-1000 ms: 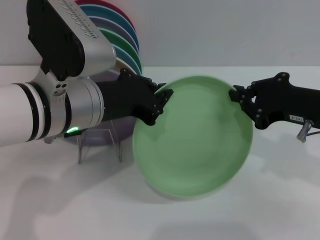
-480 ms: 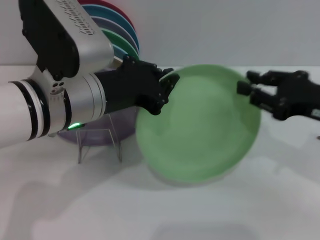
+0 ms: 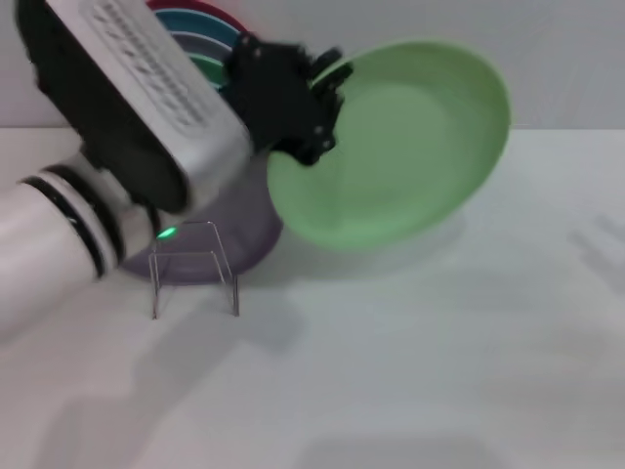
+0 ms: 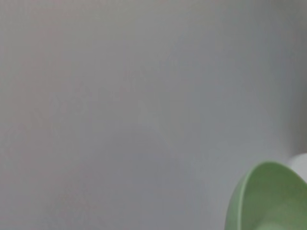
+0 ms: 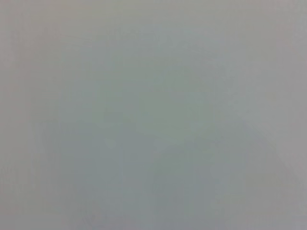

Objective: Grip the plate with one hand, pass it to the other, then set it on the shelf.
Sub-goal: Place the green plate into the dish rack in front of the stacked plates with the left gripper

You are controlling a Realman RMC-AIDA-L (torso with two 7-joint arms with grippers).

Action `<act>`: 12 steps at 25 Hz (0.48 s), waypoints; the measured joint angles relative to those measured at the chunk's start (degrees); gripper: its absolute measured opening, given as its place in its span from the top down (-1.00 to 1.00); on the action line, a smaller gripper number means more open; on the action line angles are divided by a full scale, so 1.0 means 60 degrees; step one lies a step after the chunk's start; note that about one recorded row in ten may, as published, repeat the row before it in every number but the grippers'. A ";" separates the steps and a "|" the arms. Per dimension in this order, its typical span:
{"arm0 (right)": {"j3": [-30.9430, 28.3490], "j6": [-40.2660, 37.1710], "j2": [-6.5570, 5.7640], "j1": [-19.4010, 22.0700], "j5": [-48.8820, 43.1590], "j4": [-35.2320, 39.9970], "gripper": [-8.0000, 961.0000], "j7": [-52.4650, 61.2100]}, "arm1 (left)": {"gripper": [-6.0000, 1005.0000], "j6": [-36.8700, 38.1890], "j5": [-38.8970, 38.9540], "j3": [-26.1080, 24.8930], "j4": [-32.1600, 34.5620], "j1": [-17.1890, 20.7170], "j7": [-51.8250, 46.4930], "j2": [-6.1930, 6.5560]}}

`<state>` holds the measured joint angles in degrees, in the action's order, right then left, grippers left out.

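The left gripper (image 3: 317, 103), black and mounted on a thick silver-and-white arm with a small green light, was raised above the white table (image 3: 439, 371). Its fingers were clamped on the rim of the pale mint-green plate (image 3: 395, 142) at the plate's upper-left edge. The plate hung in the air, tilted, its shallow face turned toward the head camera. It sat at about two o'clock from the metal wire shelf (image 3: 193, 278), well above it and not touching it. The shelf held a row of plates on the table below the arm. At its front stood a lavender-purple plate (image 3: 249, 239), and a row of coloured plates (image 3: 195, 29) stood at the back, partly hidden by the arm. In the left wrist view, only a curved edge of the plate (image 4: 261, 199) showed against a grey wall. The right gripper did not show in any view.
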<state>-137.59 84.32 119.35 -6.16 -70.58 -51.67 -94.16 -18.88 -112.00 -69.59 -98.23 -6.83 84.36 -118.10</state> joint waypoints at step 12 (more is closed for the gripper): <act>-0.0449 0.0043 -0.0033 -0.0166 -0.0044 0.0725 -0.24 -0.0390 | 0.84 0.7991 -0.4391 0.4817 0.1722 -0.0165 0.1576 0.0026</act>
<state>-140.28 84.58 119.15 -7.15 -70.85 -47.32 -96.50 29.07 -138.35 -40.69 -87.89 -7.83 93.82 -117.95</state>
